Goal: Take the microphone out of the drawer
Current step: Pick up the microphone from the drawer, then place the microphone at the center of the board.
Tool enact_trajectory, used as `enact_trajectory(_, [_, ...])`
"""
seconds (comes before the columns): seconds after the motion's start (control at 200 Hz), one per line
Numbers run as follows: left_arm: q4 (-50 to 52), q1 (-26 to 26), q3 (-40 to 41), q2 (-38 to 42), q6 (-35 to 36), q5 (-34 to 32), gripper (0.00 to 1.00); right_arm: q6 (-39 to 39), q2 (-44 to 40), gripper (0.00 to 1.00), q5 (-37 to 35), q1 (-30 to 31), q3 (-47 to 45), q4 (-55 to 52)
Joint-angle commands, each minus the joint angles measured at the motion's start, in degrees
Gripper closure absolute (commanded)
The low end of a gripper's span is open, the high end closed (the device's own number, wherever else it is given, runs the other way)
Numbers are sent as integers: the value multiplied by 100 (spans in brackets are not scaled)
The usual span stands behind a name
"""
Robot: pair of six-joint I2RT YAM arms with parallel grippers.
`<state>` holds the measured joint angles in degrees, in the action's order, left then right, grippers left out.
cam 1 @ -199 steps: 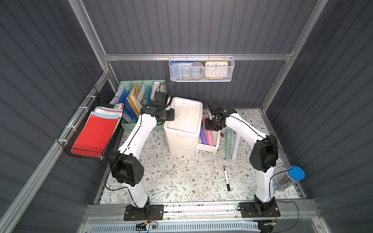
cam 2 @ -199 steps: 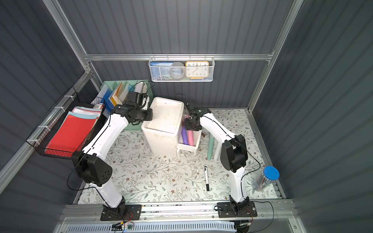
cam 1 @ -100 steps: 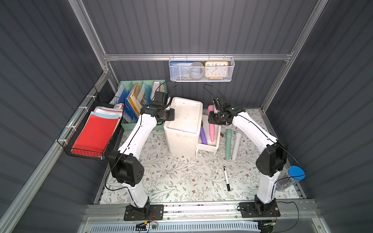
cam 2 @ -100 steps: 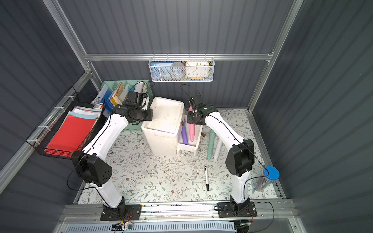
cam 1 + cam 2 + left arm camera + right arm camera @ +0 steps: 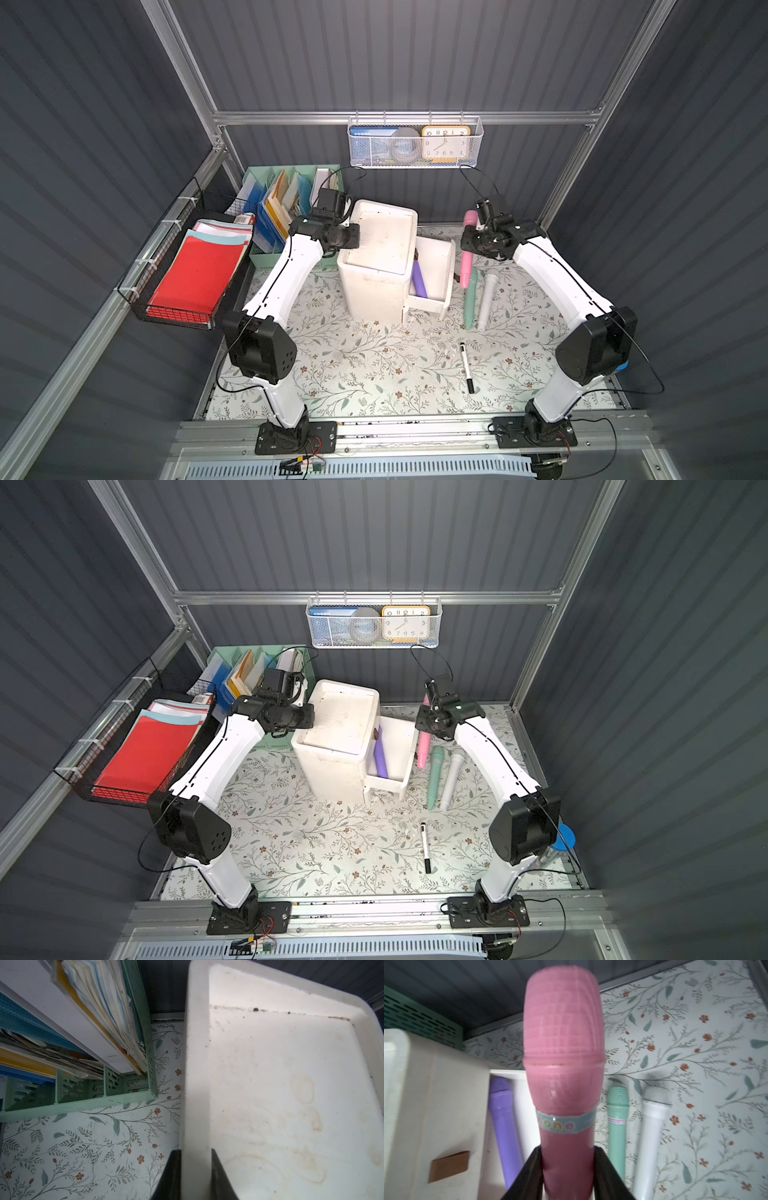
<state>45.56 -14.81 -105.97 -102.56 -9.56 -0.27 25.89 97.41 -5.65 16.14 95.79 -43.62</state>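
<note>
Two pincers are gripping. My right pincer (image 5: 568,1169) is clamping the pink microphone (image 5: 562,1043) by its handle, holding it outside the drawer (image 5: 436,253), just beside it, above the bench (image 5: 374,365). My left pincer (image 5: 195,1167) is pinching the rim of the white cabinet (image 5: 270,1084) housing the drawer, probably bracing it. A purple microphone (image 5: 419,278) is lying inside the drawer.
</note>
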Motion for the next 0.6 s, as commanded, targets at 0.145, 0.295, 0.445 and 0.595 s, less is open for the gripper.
enact_trajectory(0.145, [-466, -145, -9, -44, -785, 850, 100, -100, -731, 89, -129, -775, -1231, 140])
enact_trajectory(0.295, [-470, -145, -85, -99, -777, 838, 100, -179, -940, 89, -59, -1158, -1863, 175])
enact_trajectory(0.445, [-465, -145, -199, -158, -776, 839, 100, -266, -884, 89, 266, -1480, -2335, 280])
enact_trajectory(0.595, [-434, -145, -256, -176, -768, 818, 100, -193, -751, 90, 488, -1746, -2775, 606])
